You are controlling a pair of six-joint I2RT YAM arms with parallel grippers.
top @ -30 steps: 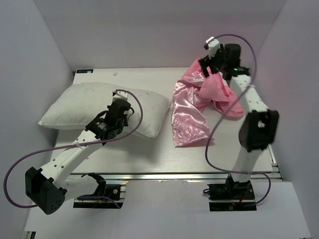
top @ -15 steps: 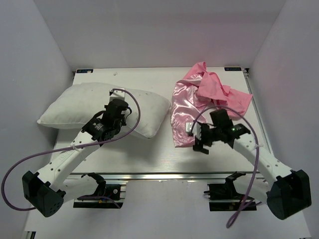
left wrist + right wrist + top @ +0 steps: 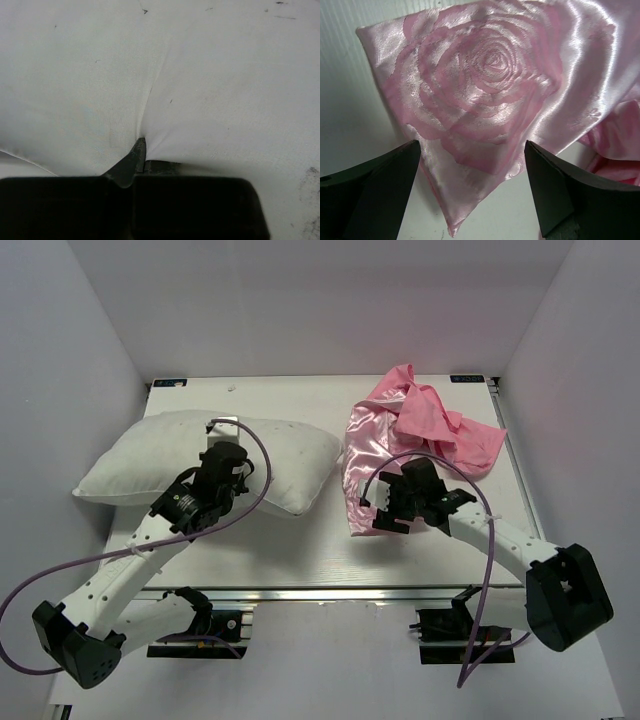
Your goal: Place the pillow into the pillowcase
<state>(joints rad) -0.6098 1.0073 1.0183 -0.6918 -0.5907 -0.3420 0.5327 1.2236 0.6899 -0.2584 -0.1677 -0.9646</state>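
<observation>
The white pillow [image 3: 160, 450] lies on the left of the table and fills the left wrist view [image 3: 210, 80]. My left gripper [image 3: 222, 452] rests on its top and is shut on a pinch of the pillow fabric [image 3: 142, 142]. The pink satin pillowcase [image 3: 375, 455] lies crumpled at the right back, with its rose-embossed near corner [image 3: 480, 90] flat on the table. My right gripper [image 3: 385, 508] is open and hovers over that near corner, with a dark fingertip [image 3: 395, 165] on each side of the cloth and nothing held.
White walls close in the left, back and right of the table [image 3: 300, 550]. The matte pink part of the pillowcase [image 3: 450, 435] is bunched near the right back corner. Purple cables loop from both arms.
My right arm has come down from the back right of the pillowcase to its near corner, now further left over it. My left gripper has shifted slightly up the pillow.
</observation>
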